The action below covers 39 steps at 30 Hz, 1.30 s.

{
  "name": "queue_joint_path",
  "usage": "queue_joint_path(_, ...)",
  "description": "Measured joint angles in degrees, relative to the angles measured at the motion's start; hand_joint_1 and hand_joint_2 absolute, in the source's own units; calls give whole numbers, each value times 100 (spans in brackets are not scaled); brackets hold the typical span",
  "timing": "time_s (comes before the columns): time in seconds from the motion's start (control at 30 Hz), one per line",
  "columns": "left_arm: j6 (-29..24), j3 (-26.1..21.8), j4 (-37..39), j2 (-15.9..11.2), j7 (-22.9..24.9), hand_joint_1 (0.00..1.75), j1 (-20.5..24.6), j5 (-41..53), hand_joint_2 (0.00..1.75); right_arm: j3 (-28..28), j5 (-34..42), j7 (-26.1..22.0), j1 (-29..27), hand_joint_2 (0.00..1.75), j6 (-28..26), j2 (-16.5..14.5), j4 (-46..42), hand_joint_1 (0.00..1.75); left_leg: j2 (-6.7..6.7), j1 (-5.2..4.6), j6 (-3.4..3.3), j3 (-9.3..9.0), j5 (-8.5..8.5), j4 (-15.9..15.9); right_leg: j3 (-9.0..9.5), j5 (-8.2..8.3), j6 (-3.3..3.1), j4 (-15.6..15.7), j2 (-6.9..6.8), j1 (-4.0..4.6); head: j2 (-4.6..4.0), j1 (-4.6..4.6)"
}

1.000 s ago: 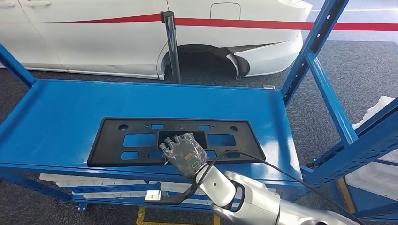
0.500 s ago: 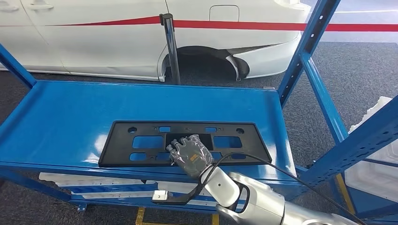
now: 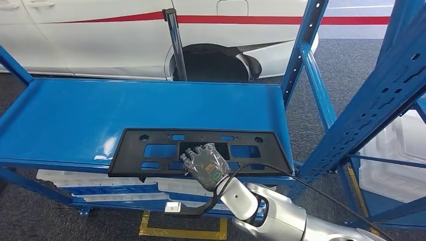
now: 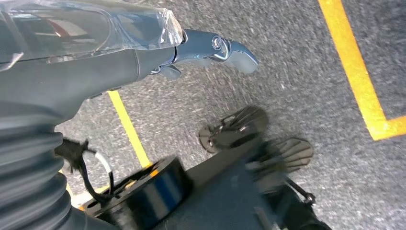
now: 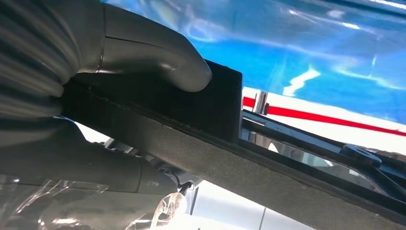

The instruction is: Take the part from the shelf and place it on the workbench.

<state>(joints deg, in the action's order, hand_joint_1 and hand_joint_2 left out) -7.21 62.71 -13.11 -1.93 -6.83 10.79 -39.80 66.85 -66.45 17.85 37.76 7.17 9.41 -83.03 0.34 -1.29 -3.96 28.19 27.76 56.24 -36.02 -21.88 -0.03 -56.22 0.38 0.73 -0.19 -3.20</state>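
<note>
The part is a flat black rectangular frame (image 3: 161,136) with several cut-outs, held above the blue shelf (image 3: 75,115) with its near edge over the shelf's front lip. My right hand (image 3: 205,163) grips the middle of that near edge. In the right wrist view the grey thumb (image 5: 158,52) presses on one face of the black part (image 5: 215,96) and the dark fingers (image 5: 95,167) lie under the other. My left hand (image 4: 95,52) hangs over the grey floor, holding nothing, one finger (image 4: 220,48) stretched out.
Blue shelf uprights (image 3: 301,55) rise at the right, a thick diagonal beam (image 3: 382,85) nearer me. White parts (image 3: 100,179) lie on the lower shelf. A white car (image 3: 100,40) and a black post (image 3: 176,45) stand behind. Yellow floor lines (image 3: 181,232) show below.
The whole view has shifted, so the camera moved. My right hand has drawn the black frame toward the shelf's front lip, which it now overhangs.
</note>
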Motion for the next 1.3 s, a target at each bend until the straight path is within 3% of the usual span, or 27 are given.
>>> queue_joint_path(0.03,-1,0,0,-6,1,0,15,12,175,-7,0,2,2,175,-1,-5,-1,175,29,-31,-56,-67,-17,-146,-5,39,23,17,-18,-12,0,-2)
queue_joint_path(0.13,-2,-1,0,0,8,0,26,33,175,-18,8,2,4,175,-1,-1,-2,175,51,-37,-79,-34,-226,-290,-49,85,116,34,-29,-38,-1,-11)
queue_joint_path(0.17,-4,-2,0,3,9,0,25,34,175,-23,13,2,5,175,-1,3,-3,175,55,-18,-71,-1,-310,-339,-102,-40,152,-63,-25,-38,-1,-9)
queue_joint_path(0.2,-4,-2,0,7,9,0,23,34,175,-28,19,4,4,175,0,11,-3,175,57,8,-59,47,-391,-378,-193,-277,192,-299,-20,-42,-1,-7)
queue_joint_path(0.27,-4,-2,0,14,8,0,17,36,175,-35,28,5,-1,175,1,20,-2,175,58,28,-49,185,-505,-381,-422,-835,278,-1056,-18,-79,-1,0)
queue_joint_path(0.3,-2,-1,0,20,8,0,12,39,175,-36,31,5,-7,175,2,25,-1,175,60,40,-34,258,-559,-376,-501,-998,316,-1419,-19,-101,-1,0)
queue_joint_path(0.33,-1,-1,0,25,8,0,9,44,175,-36,33,5,-11,175,1,30,-1,175,63,55,-17,329,-611,-371,-497,-1020,351,-1614,-20,-124,-1,0)
queue_joint_path(0.37,-1,0,0,27,8,0,8,50,175,-36,34,5,-13,175,1,35,-1,175,65,75,8,402,-662,-363,-390,-933,387,-1610,-22,-151,-1,0)
queue_joint_path(0.4,-1,0,0,29,8,0,8,58,175,-37,36,6,-13,175,-1,39,-1,175,66,100,40,469,-706,-346,-172,-787,424,-1388,-25,-181,-1,0)
queue_joint_path(0.47,-8,0,0,26,8,0,13,68,175,-38,42,7,-5,175,-2,43,-1,175,61,128,111,599,-768,-265,444,-607,499,-580,-33,-239,-1,5)
queue_joint_path(0.53,-15,-1,0,23,8,0,19,74,175,-44,53,12,1,175,-4,38,-2,175,54,128,185,701,-828,-176,796,-641,463,-24,-26,-240,-1,3)
queue_joint_path(0.63,-17,-1,0,23,8,0,-3,85,175,-49,85,18,-7,175,-5,36,-3,175,48,169,277,796,-909,-135,735,-603,281,64,-20,-191,-1,-4)
queue_joint_path(0.67,-17,0,0,25,8,0,-15,90,175,-50,95,20,-9,175,-5,36,-3,175,43,187,303,846,-816,-52,685,-553,216,65,-23,-187,-1,-6)
queue_joint_path(0.73,-16,2,0,30,8,0,-25,109,175,-51,109,25,-8,175,-5,35,-3,175,31,206,353,1029,-319,472,556,-439,112,71,-27,-185,-1,-13)
queue_joint_path(0.8,-17,1,0,33,8,0,-19,135,175,-51,120,26,-10,175,-5,35,-2,175,28,206,383,1234,240,1295,410,-330,72,68,-25,-165,-1,-18)
queue_joint_path(0.83,-17,1,0,33,8,0,-16,145,175,-51,133,26,-11,175,-5,35,-2,175,27,205,385,1274,358,1594,337,-277,65,66,-24,-154,-1,-18)
queue_joint_path(0.87,-17,1,0,33,8,0,-15,154,175,-51,153,27,-12,175,-5,36,-2,175,26,203,373,1229,341,1709,266,-224,65,64,-22,-145,-1,-19)
queue_joint_path(0.9,-18,1,0,33,8,0,-15,162,175,-53,187,28,-12,175,-5,36,-2,175,25,198,351,1083,221,1607,199,-173,68,62,-20,-138,-1,-19)
queue_joint_path(0.97,-20,2,0,33,8,0,-4,172,175,-68,290,35,-12,175,-6,35,-3,175,16,170,270,531,-65,862,97,-80,88,61,-15,-129,-1,-19)
queue_joint_path(1.03,-29,2,0,31,8,0,27,174,175,-114,423,50,-12,175,-14,36,-8,175,-2,122,194,25,-108,55,35,12,133,70,-18,-123,-1,-15)
queue_joint_path(1.07,-33,1,0,29,9,0,42,175,175,-140,476,57,-12,175,-19,36,-11,175,-11,97,171,-89,-82,-161,18,58,164,79,-22,-130,-1,-13)
queue_joint_path(1.17,-37,0,0,27,17,0,46,186,175,-191,587,74,-26,175,-36,45,-21,175,0,91,116,-59,-188,-285,-34,96,269,71,-19,-146,-1,-12)
queue_joint_path(1.2,-37,0,0,26,21,0,41,195,175,-201,619,79,-34,175,-40,54,-22,175,9,104,83,-22,-253,-304,-85,-35,297,-34,-16,-144,-1,-7)
queue_joint_path(1.23,-37,0,0,25,23,0,39,207,175,-209,655,84,-46,175,-43,64,-22,175,17,117,52,28,-319,-318,-173,-277,317,-277,-14,-144,-1,-2)
queue_joint_path(1.3,-33,0,0,23,25,0,36,235,175,-228,715,85,-73,175,-44,76,-22,175,23,101,7,162,-427,-311,-388,-833,347,-1048,-15,-149,-1,7)
